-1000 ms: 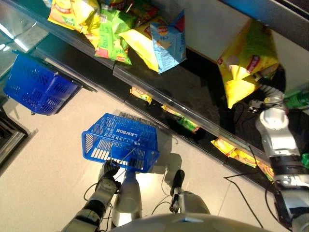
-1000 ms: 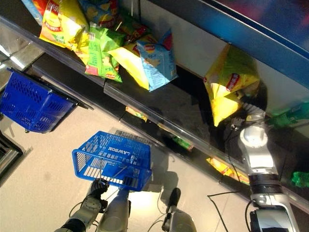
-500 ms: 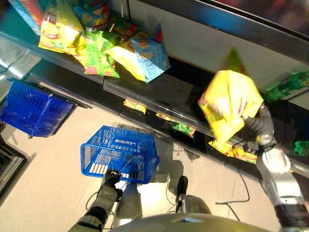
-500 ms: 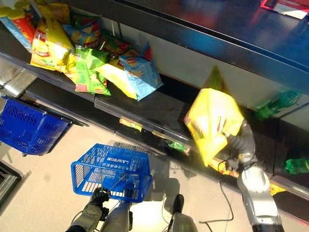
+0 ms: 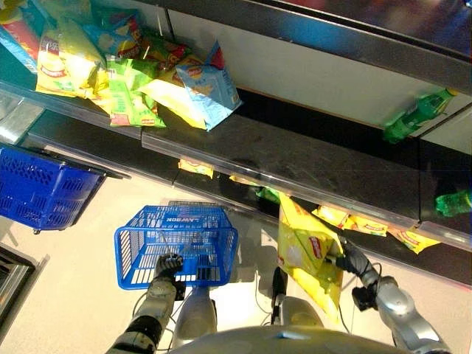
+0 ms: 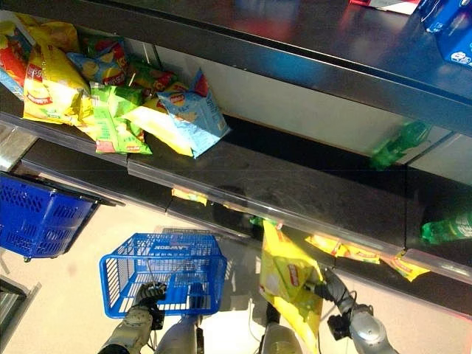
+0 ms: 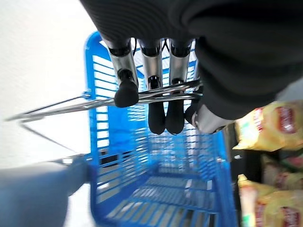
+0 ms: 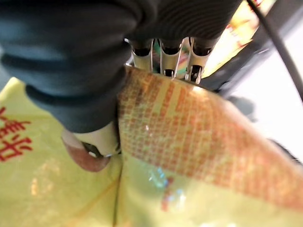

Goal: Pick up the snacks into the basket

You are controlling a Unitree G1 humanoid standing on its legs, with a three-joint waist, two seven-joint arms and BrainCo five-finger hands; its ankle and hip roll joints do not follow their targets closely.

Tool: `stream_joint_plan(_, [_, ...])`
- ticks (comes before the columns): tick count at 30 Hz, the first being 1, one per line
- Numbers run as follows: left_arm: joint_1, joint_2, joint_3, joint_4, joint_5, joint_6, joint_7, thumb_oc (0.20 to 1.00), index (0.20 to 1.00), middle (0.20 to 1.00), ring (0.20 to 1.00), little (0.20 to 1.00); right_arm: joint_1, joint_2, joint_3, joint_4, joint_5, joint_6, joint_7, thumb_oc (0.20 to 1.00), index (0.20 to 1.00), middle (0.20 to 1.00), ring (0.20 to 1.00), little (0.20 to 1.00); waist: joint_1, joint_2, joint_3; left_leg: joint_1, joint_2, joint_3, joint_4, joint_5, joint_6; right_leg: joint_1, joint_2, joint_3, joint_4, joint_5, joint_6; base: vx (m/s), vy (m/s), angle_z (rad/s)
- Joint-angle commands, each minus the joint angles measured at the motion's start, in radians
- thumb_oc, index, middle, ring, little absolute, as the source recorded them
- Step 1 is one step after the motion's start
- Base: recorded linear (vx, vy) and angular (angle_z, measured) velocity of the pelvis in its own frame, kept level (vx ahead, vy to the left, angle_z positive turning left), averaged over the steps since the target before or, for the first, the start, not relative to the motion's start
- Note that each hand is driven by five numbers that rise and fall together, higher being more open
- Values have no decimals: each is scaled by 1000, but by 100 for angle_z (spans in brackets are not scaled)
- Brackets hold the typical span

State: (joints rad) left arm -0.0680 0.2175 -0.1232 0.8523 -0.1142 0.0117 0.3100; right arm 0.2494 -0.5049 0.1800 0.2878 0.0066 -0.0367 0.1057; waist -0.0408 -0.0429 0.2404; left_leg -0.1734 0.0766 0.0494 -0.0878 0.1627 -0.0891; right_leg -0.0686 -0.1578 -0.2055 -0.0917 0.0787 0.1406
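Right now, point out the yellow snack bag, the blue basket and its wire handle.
yellow snack bag (image 5: 306, 254), left eye view, front panel.
blue basket (image 5: 177, 277), left eye view, near wall.
wire handle (image 7: 71, 105), left wrist view, bare wire.

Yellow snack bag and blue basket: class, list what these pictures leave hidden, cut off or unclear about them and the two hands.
- Right hand: in its wrist view the fingers disappear behind the yellow snack bag.
- Bag's far end: cut off at the wrist view's edge.
- Blue basket: near end cut off in the left wrist view, so its full contents are unclear.
- Left hand on the basket handle: too small in the eye views.
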Motion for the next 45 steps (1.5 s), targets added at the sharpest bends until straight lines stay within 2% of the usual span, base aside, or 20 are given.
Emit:
stream_joint_plan(1, [-97, 23, 29, -55, -47, -74, 20, 200, 200, 200, 200, 200, -87, -35, 27, -68, -76, -40, -28, 200, 200, 200, 200, 200, -6, -12, 30, 45, -40, 55, 1, -93, 34, -64, 11, 37, 18, 32, 22, -62, -22, -13])
stream_joint_plan(4, [-174, 22, -13, -109, -78, -89, 26, 200, 200, 200, 200, 200, -169, -38, 93, 13, -165, -26, -57, 200, 200, 200, 200, 200, -13, -9, 49, 23, -37, 58, 1, -82, 32, -89, 17, 46, 18, 40, 18, -67, -24, -4])
stream_joint_plan(10, [-273, 9, -84, -189, -104, -102, 30, 200, 200, 200, 200, 200, -286, -21, 190, 87, -236, -16, -83, 200, 200, 200, 200, 200, -19, -8, 81, -6, -31, 55, 1, -66, 27, -123, 25, 52, 21, 50, 13, -61, -32, -3])
stream_joint_plan(18, [-424, -33, -199, -229, -120, -108, 52, 200, 200, 200, 200, 200, -470, 57, 321, 199, -253, 4, -148, 200, 200, 200, 200, 200, -28, -17, 124, -79, -18, 50, 1, -34, 20, -193, 36, 54, 21, 76, 8, -60, -44, -3])
stream_joint_plan(21, [-491, -80, -259, -208, -137, -113, 71, 200, 200, 200, 200, 200, -593, 116, 410, 321, -311, 13, -214, 200, 200, 200, 200, 200, -28, -21, 144, -114, -12, 45, 1, -20, 16, -225, 37, 55, 19, 88, 8, -68, -49, -2])
stream_joint_plan(25, [-534, -104, -306, -198, -143, -111, 73, 200, 200, 200, 200, 200, -685, 180, 476, 401, -356, 31, -242, 200, 200, 200, 200, 200, -24, -21, 162, -135, -8, 43, 1, -12, 13, -245, 39, 52, 19, 95, 7, -31, -27, 0])
stream_joint_plan(27, [-554, -118, -355, -230, -163, -115, 60, 200, 200, 200, 200, 200, -763, 241, 512, 484, -328, 43, -257, 200, 200, 200, 200, 200, -18, -14, 179, -158, -7, 42, 1, -3, 11, -266, 39, 52, 16, 103, 5, -40, -31, 2])
stream_joint_plan(28, [-554, -118, -355, -230, -163, -115, 60, 200, 200, 200, 200, 200, -763, 242, 512, 484, -328, 42, -257, 200, 200, 200, 200, 200, -18, -14, 179, -158, -7, 42, 1, -3, 11, -266, 39, 52, 16, 103, 5, -36, -30, 1])
stream_joint_plan(29, [-564, -127, -391, -267, -163, -116, 54, 200, 200, 200, 200, 200, -806, 283, 516, 544, -292, 50, -274, 200, 200, 200, 200, 200, -10, -4, 189, -169, -7, 38, 1, 2, 10, -274, 38, 49, 15, 105, 4, 0, 0, 0])
stream_joint_plan(33, [-554, -140, -444, -351, -170, -119, 43, 200, 200, 200, 200, 200, -865, 330, 523, 616, -257, 54, -294, 200, 200, 200, 200, 200, 4, 13, 207, -180, -10, 32, 1, 7, 9, -282, 37, 42, 15, 106, 2, -29, -2, 4])
stream_joint_plan(34, [-532, -151, -488, -411, -181, -123, 35, 200, 200, 200, 200, 200, -912, 347, 531, 645, -264, 56, -317, 200, 200, 200, 200, 200, 17, 25, 223, -185, -15, 28, 1, 7, 10, -285, 36, 37, 16, 105, 0, -27, 1, 4])
stream_joint_plan(41, [-481, -148, -560, -543, -208, -125, 23, 200, 200, 200, 200, 200, -1006, 358, 518, 643, -252, 52, -385, 200, 200, 200, 200, 200, 43, 55, 259, -207, -26, 23, 1, 11, 13, -308, 27, 33, 17, 111, 1, -15, 5, 3])
stream_joint_plan(42, [-452, -129, -563, -611, -220, -131, 19, 200, 200, 200, 200, 200, -1045, 345, 496, 636, -250, 51, -414, 200, 200, 200, 200, 200, 56, 70, 276, -225, -32, 22, 1, 15, 15, -326, 23, 32, 19, 114, 1, -40, 17, 6])
stream_joint_plan(45, [-433, -120, -568, -654, -239, -137, 20, 200, 200, 200, 200, 200, -1096, 328, 477, 658, -262, 51, -444, 200, 200, 200, 200, 200, 72, 87, 280, -255, -37, 23, 1, 19, 17, -354, 19, 31, 20, 118, 1, -25, 15, 2])
